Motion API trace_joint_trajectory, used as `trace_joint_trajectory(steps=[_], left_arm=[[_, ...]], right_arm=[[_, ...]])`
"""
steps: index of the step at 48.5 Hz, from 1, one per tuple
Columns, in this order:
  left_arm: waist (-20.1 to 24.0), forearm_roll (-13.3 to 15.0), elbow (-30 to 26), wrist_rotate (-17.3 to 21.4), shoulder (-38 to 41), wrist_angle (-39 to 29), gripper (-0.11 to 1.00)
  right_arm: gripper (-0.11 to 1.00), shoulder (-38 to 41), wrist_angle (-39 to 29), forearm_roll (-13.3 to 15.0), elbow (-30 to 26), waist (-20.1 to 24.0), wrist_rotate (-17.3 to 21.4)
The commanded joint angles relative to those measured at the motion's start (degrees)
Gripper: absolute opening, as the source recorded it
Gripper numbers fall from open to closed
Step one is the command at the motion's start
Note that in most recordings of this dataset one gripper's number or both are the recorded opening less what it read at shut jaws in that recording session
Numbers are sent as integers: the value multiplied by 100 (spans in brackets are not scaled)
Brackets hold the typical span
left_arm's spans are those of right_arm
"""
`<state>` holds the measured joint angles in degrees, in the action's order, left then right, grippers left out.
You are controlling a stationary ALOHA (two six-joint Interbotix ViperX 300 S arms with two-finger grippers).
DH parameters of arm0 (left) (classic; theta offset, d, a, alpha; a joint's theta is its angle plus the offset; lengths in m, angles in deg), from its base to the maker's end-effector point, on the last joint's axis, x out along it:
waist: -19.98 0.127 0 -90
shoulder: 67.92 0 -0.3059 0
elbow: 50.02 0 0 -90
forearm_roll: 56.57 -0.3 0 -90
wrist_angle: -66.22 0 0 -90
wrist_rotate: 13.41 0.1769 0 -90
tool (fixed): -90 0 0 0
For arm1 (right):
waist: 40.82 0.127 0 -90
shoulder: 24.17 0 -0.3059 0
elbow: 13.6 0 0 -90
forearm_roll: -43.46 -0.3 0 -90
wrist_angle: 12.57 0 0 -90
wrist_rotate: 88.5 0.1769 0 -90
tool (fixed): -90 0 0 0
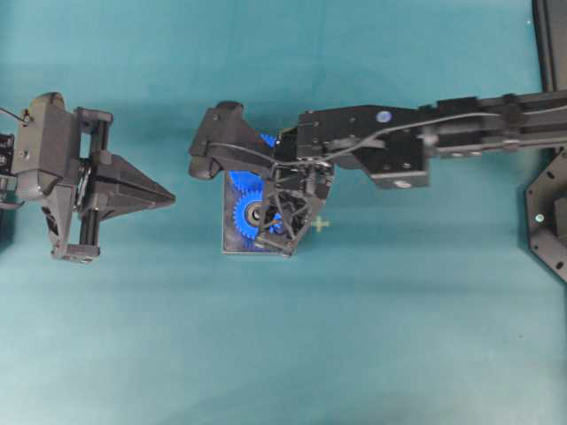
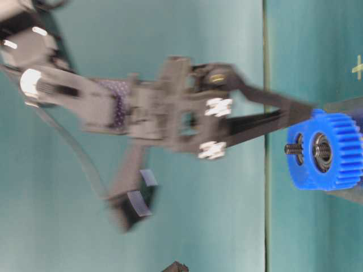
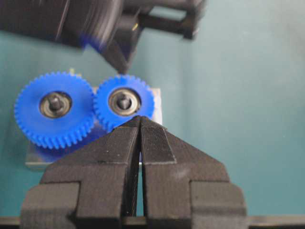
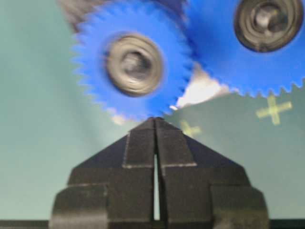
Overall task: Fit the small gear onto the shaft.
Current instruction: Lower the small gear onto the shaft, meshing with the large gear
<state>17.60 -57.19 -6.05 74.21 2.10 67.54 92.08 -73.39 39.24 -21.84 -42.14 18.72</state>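
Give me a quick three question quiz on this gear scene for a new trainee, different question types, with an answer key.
1. True or false: the small gear sits on the plate beside the large gear, teeth meeting.
2. Multiple choice: the right gripper is (A) wide open, (B) shut with nothing between its fingers, (C) clamped on the small gear.
3. Fill in: the left gripper is shut and points at the ____ gear.

Key
1. True; a shaft tip shows in its centre.
2. B
3. small
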Motion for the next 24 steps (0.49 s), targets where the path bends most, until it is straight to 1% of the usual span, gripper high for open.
trace_joint_trajectory(steps=[1, 5, 12, 19, 24], left_arm=[[-18, -18, -44, -9, -18, 62, 0], [-9, -18, -44, -9, -18, 62, 0], [-9, -18, -44, -9, -18, 62, 0], [-18, -18, -44, -9, -18, 62, 0], [-18, -18, -44, -9, -26, 70, 0]], right_arm=[[-1, -211, 26, 158, -290, -26, 70], [-1, -105, 26, 229, -422, -53, 35], [-1, 229, 97, 229, -527, -123, -53], [-1, 501, 149, 229, -545, -193, -79], [-1, 501, 123, 229, -492, -211, -70]])
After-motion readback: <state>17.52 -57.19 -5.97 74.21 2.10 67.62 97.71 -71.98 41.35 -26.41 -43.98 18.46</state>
